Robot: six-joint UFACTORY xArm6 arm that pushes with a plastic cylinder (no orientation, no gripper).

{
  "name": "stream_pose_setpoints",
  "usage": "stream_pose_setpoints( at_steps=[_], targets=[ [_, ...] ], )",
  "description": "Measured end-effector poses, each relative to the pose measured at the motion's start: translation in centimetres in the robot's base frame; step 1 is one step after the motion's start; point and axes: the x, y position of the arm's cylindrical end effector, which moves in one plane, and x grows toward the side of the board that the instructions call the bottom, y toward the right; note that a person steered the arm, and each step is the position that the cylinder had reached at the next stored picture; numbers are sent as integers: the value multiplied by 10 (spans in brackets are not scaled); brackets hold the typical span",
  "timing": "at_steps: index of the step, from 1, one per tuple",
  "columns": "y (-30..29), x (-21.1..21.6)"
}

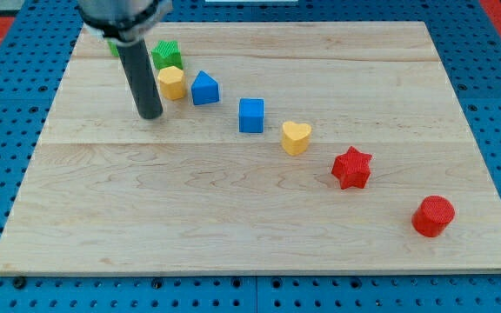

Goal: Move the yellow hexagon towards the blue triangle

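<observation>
Where my tip [150,115] rests — yellow hexagon [171,83], blue triangle [204,89] beside.

green block [167,54] crowds yellow hexagon [171,83] from behind.

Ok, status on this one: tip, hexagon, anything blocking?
My tip on the board, just left of the yellow hexagon. Hexagon close beside the blue triangle, a slight gap showing. Nothing between them; green block sits behind the hexagon.

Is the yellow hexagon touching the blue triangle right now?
Apart. The camera view shows a thin strip of bare wood between the yellow hexagon and the blue triangle. My tip sits just to the hexagon's left.
</observation>
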Motion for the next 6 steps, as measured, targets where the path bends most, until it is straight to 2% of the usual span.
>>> stream_pose_setpoints(
  at_steps=[1,2,3,6],
  targets=[
    [-3,-24],
    [36,-38],
    [37,-41],
    [77,-4]
  ],
)
